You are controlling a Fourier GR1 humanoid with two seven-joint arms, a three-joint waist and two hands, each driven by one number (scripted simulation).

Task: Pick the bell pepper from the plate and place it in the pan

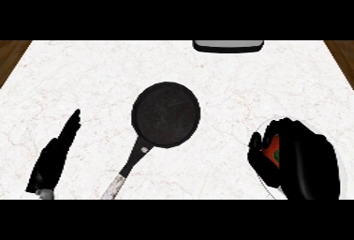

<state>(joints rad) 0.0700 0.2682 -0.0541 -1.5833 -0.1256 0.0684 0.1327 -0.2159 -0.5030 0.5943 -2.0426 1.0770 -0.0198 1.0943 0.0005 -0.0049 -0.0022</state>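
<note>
Red bell pepper [274, 149] over the white plate [265, 183] near the counter's [83, 79] right front corner, enclosed by the right hand's [301, 159] curled fingers. Black pan [166, 114] mid-counter, handle toward the front edge. Left hand [55, 157] by the left front, fingers straight. Grey object [228, 45] at the back edge.
</note>
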